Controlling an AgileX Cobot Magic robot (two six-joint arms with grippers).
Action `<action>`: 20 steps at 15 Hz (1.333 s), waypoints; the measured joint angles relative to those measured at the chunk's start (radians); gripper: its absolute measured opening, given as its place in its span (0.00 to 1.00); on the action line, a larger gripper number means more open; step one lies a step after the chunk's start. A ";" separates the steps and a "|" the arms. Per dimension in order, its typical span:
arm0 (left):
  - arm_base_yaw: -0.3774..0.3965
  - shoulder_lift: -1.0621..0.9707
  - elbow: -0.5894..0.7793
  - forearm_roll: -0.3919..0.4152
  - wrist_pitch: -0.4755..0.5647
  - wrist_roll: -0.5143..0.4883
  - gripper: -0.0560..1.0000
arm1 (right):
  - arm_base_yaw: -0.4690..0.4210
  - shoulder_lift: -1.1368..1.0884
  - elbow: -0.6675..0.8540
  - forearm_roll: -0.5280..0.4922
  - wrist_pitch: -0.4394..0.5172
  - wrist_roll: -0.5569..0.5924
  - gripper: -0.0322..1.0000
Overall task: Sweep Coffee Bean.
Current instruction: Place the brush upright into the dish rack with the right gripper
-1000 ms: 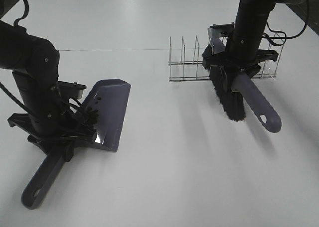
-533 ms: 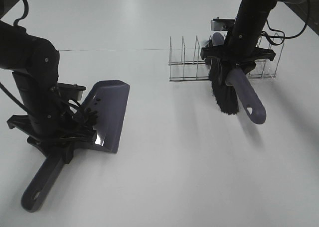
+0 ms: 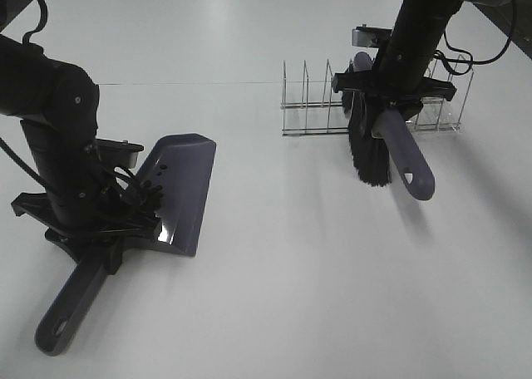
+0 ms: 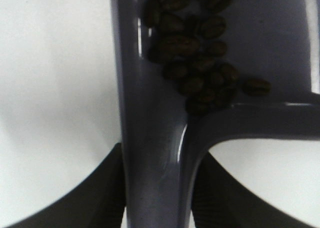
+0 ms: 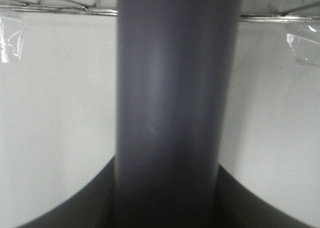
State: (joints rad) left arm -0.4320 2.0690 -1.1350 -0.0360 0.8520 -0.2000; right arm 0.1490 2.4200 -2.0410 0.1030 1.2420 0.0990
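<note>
A grey dustpan rests on the white table at the left, and my left gripper is shut on its handle. The coffee bean cluster lies inside the pan, at the back near the handle; in the exterior high view the arm mostly hides it. At the right, my right gripper is shut on the grey handle of a brush. The brush hangs above the table just in front of the wire rack, with its black bristles pointing down.
A clear wire rack with several dividers stands at the back right, directly behind the brush. Cables trail from both arms. The white table stretches between the dustpan and the brush.
The right arm has carried the brush back and slightly left toward the rack, and the handle now hangs steeper. The left arm and dustpan have not moved.
</note>
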 joint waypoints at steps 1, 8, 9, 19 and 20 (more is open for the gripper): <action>0.000 0.000 0.000 0.000 0.000 0.000 0.35 | 0.000 0.002 -0.016 0.014 0.000 0.001 0.35; 0.000 0.000 0.000 0.000 0.000 0.000 0.35 | -0.001 0.004 -0.032 -0.002 -0.007 0.005 0.35; 0.000 0.000 0.000 0.000 0.000 0.000 0.35 | -0.001 0.004 -0.032 -0.009 -0.007 0.005 0.35; 0.000 0.000 0.000 0.000 0.000 0.000 0.35 | -0.001 0.014 -0.041 -0.012 -0.007 0.020 0.35; 0.000 0.000 0.000 0.000 0.000 0.000 0.35 | -0.001 0.014 -0.041 0.001 -0.007 0.020 0.35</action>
State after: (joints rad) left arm -0.4320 2.0690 -1.1350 -0.0360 0.8520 -0.2000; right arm 0.1480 2.4340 -2.0820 0.1040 1.2350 0.1190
